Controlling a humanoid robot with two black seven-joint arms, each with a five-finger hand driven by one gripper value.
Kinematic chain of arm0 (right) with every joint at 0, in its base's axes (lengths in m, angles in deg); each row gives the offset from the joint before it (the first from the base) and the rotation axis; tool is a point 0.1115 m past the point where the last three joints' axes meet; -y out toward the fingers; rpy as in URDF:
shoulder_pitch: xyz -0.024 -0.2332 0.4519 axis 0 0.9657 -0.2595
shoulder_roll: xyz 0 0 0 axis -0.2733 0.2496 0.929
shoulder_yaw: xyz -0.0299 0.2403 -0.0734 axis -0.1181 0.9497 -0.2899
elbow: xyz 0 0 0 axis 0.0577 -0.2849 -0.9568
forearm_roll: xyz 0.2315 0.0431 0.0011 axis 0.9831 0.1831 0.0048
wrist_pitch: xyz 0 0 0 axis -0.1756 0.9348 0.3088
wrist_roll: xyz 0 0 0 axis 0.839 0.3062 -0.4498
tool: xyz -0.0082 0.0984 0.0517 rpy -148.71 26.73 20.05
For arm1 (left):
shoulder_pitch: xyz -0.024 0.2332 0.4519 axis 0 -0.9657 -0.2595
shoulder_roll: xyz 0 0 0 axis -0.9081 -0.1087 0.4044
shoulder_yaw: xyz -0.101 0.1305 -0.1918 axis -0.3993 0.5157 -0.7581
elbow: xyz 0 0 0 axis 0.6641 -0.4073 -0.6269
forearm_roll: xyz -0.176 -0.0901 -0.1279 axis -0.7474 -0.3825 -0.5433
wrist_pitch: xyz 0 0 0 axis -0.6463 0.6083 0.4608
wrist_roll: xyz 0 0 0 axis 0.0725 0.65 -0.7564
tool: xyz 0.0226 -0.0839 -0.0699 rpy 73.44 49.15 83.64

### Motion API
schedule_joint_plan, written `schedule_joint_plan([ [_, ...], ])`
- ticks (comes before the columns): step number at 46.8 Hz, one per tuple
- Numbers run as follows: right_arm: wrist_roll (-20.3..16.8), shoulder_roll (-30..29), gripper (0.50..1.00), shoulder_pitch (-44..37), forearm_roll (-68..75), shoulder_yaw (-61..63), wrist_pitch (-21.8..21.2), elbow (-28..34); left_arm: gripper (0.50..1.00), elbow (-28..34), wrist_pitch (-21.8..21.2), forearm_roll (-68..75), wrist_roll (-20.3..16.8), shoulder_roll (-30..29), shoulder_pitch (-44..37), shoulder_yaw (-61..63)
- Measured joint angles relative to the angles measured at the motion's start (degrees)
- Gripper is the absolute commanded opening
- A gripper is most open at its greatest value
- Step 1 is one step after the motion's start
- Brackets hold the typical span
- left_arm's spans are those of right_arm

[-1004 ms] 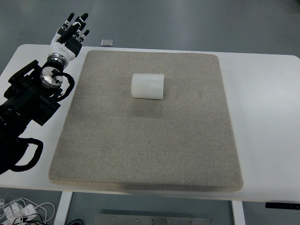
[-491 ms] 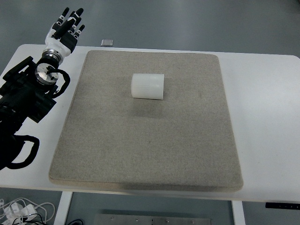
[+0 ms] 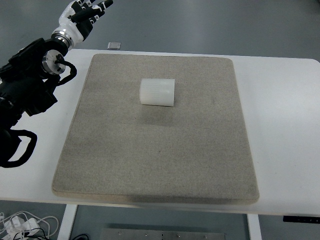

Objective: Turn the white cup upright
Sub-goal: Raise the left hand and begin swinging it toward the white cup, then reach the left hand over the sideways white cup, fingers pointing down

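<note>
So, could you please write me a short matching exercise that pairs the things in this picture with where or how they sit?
Things:
1. white cup
2. left robot hand
3. mat
4. small square object

Places or states:
A. flat on the white table
B. on the floor beyond the table's far edge
C. lying on its side
D. raised at the top left, fingers spread

Pairs: 1-C, 2-D, 3-A, 4-B

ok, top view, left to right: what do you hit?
Black left arm → left hand, fingers spread, holding nothing → small square object past the table's far edge → white cup lying on its side on the grey mat → bare white table.
</note>
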Motion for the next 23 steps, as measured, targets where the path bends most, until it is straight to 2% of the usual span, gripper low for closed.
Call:
schedule_joint_plan([
  [15, -0.01, 0.0, 0.952, 0.0, 0.0, 0.0, 0.0, 0.01, 0.996, -4.55, -0.6, 11.09, -0.43, 0.78, 3.13, 14.11],
  [23, 0.0, 0.0, 0.952, 0.0, 0.0, 0.0, 0.0, 0.01, 0.996, -8.51, -0.8, 21.49, -0.57, 0.75, 5.09, 15.87],
])
